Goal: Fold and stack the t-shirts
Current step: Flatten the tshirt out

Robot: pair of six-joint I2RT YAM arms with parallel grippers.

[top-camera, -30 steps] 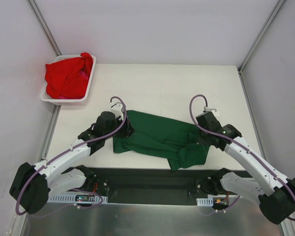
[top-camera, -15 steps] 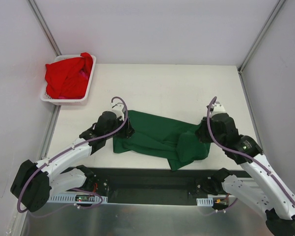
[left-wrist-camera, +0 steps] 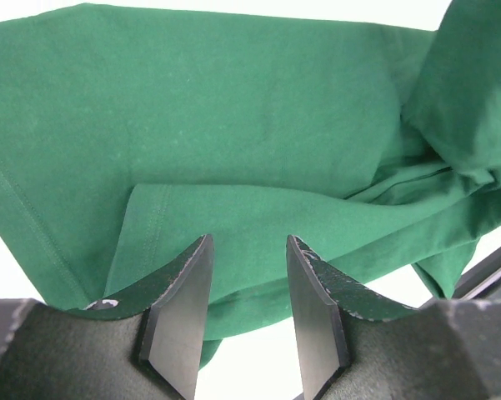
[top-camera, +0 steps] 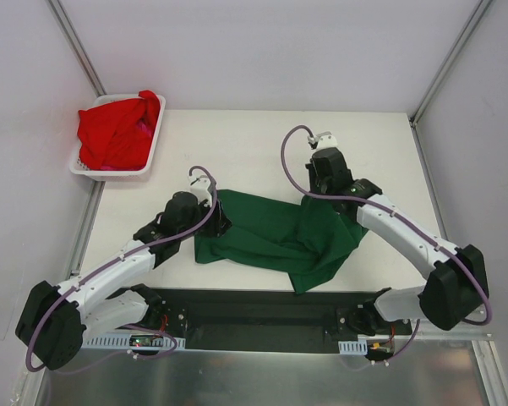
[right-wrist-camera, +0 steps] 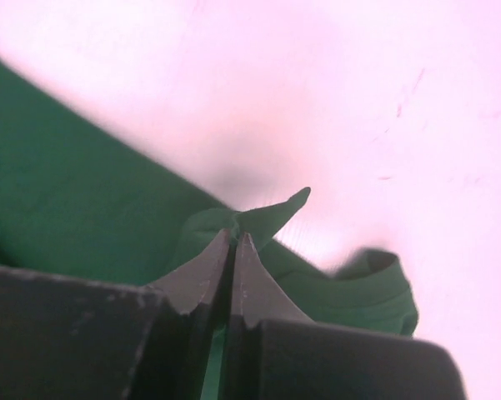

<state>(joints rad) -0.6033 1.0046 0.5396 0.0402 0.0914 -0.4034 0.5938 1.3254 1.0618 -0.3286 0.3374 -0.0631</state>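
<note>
Swinging in from the right side, my right gripper (right-wrist-camera: 233, 240) has lifted a corner of the green shirt (top-camera: 262, 233) toward the middle of the table (top-camera: 262, 139). Its jaws are pinched tight on that cloth. My left gripper (left-wrist-camera: 247, 250) is at the shirt's left edge, jaws apart and clamping nothing. The shirt lies crumpled near the table's front edge. A red shirt (top-camera: 114, 131) is heaped in the basket (top-camera: 155, 145) at the far left corner.
</note>
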